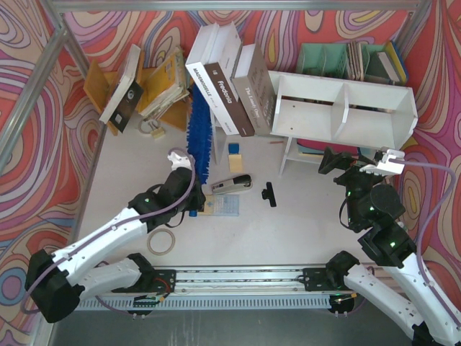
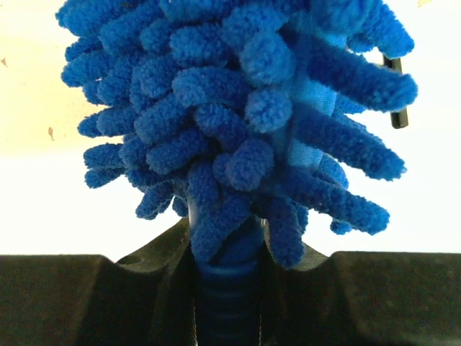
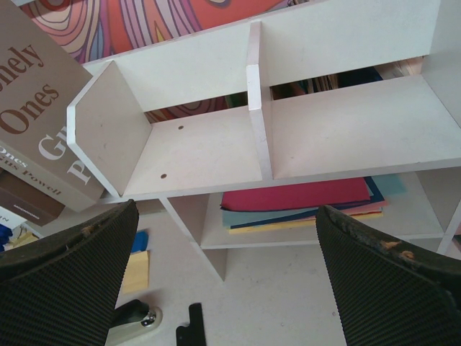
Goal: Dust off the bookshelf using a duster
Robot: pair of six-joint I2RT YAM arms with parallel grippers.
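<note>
Duster (image 2: 245,130) in left tool (image 2: 227,285)

A robotics lab cell staged as an office corner: swirl-printed walls (image 1: 36,166) on an aluminium frame (image 1: 230,6) enclose a white counter (image 1: 288,231). Robot arms (image 1: 108,234) are bolted to a rail (image 1: 238,277) at its edge, near books (image 1: 230,86) and a stapler (image 1: 232,184).

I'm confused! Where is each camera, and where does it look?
Top external: above and behind, looking down; left arm and right arm show.
Left wrist: on its arm, faces the duster gripped by the left end effector.
Right wrist: on its arm, faces the bookshelf past the open right end effector.
Top and right wrist share the bookshelf.
</note>
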